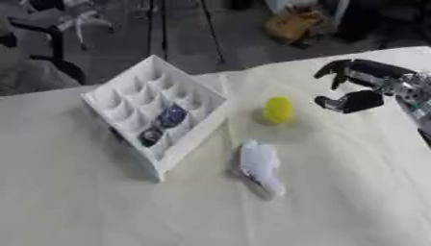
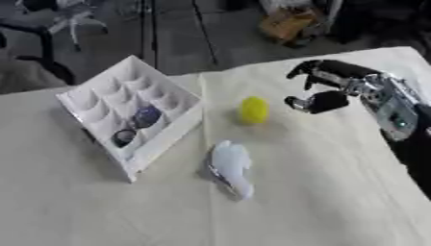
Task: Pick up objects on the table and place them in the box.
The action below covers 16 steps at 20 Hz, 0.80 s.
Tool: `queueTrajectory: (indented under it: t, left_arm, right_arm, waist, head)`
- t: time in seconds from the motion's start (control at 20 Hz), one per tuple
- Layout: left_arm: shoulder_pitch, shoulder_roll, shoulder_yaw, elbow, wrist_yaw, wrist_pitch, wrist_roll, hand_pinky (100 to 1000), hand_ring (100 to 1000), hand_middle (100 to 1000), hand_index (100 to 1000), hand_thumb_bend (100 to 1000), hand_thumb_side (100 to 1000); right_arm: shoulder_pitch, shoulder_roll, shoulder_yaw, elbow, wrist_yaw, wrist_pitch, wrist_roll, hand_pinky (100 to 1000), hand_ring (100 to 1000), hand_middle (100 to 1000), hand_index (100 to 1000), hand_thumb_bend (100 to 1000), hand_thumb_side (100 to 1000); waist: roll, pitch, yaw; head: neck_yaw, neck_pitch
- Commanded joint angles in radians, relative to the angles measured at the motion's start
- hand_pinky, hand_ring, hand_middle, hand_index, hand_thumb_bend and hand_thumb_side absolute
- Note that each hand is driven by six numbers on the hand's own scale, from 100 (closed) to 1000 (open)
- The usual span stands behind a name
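In the left eye view, the bench (image 1: 353, 202) is covered with a pale cloth. A white box (image 1: 156, 113) with many small compartments lies on it at the left, turned at an angle. Two dark bluish things (image 1: 162, 124) sit in neighbouring compartments near the middle of the box; what they are, I cannot tell. To the right of the box, apart from it, a small yellow object (image 1: 279, 109) rests on the cloth. Below it, nearer to the camera, lies a white object (image 1: 259, 166) of long, crumpled shape, well to the right of the lower corner of the box. The right hand (image 1: 358, 86) comes in from the right edge. Its fingers are curved and spread apart from the thumb, and they hold nothing. It is near the yellow object, on its right side, but does not touch it.

In the right eye view, the silver forearm (image 2: 391, 108) behind the right hand shows more fully. The left hand shows in neither view.
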Motion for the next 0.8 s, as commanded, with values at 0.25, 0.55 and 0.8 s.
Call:
queueTrajectory:
  t: [0.25,0.55,0.8]
  left_arm:
    - [-0.002,0.009,-0.004,-0.020,0.006,0.000,-0.011,662,635,751,826,176,1000]
    - [0.003,0.004,-0.005,-0.020,0.011,-0.002,-0.014,662,635,751,826,175,1000]
    - [0.005,0.000,-0.008,-0.020,0.014,-0.001,-0.019,661,635,751,826,173,1000]
  right_arm:
    - [-0.039,-0.017,0.002,-0.023,0.049,0.030,-0.154,742,619,880,897,362,557]
    - [-0.044,0.012,0.020,0.007,0.059,0.035,-0.184,732,606,872,892,346,559]
    - [-0.052,0.038,0.038,0.030,0.057,0.018,-0.181,726,599,871,893,332,570]
  waist:
    - [-0.004,0.007,0.006]
    - [0.004,0.006,0.013]
    - [0.010,0.005,0.016]
  head:
    - [-0.015,-0.016]
    - [-0.023,-0.014]
    - [-0.025,-0.012]
